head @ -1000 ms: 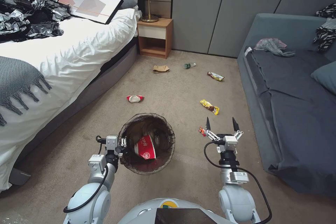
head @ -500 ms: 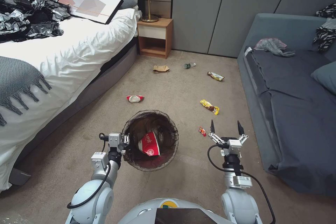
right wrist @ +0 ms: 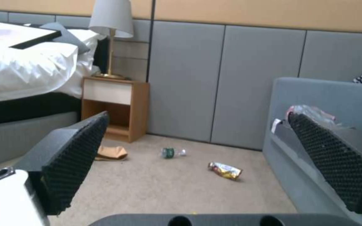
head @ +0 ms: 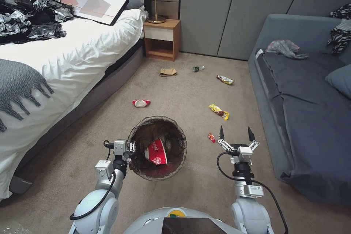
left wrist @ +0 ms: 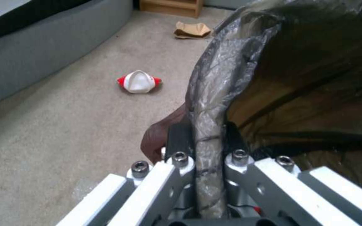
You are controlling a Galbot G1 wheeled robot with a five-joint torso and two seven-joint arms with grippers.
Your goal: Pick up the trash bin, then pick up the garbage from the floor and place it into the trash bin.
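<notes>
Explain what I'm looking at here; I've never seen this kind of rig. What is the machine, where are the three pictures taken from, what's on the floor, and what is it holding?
This is a wheeled robot with two arms. One picture looks down from its head; the others come from cameras on each wrist. The left gripper is shut on the rim of the trash bin; the left wrist view shows its fingers pinching the bag-lined edge. A red-and-white cup lies inside. The right gripper is open and holds nothing. On the carpet lie a flattened cup, a brown paper bag, a bottle, two yellow wrappers and a small red wrapper.
</notes>
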